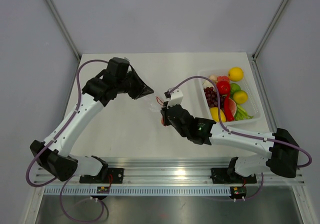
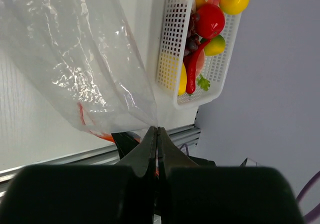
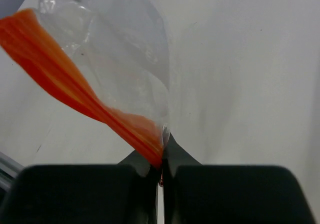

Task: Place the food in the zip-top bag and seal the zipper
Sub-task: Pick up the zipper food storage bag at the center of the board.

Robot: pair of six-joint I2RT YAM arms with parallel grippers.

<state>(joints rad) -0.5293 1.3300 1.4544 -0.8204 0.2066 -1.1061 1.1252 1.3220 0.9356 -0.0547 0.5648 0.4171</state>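
Between the 2 grippers: the clear bag (image 2: pixel 85 59) is stretched out over the table (image 1: pixel 125 134). From above its film is nearly invisible and its outline is hard to trace.
Height of bag: it hangs well above the table.
Left gripper (image 2: pixel 157 134): fingers pressed tight together, pinching a corner of the bag's film at their tips.
Right gripper (image 3: pixel 162 153): fingers closed to a hairline, nipping 1 end of the zipper (image 3: pixel 75 89).
Zipper: an orange-red strip, twisted and blurred in the right wrist view, running up and left to the picture's edge. Whether it is sealed cannot be told.
Food (image 1: pixel 240 97): piled in the white tray (image 1: pixel 253 98) at the right side of the table, well apart from the bag.
Pieces seen: lemons (image 1: pixel 235 73), a red round fruit (image 1: pixel 223 87), grapes (image 1: pixel 210 96), a chili (image 1: pixel 228 109), green pieces (image 1: pixel 243 113).
Hidden: the pieces overlap, so the lower ones show only in part. The left wrist view cuts the tray off at the top. Black gripper bodies fill the bottom of both wrist views.
In the way: a purple cable (image 1: pixel 186 79) from the right arm loops across the tray's left side.
Around: a metal rail (image 1: pixel 165 170) along the near edge, with grey walls behind the table.
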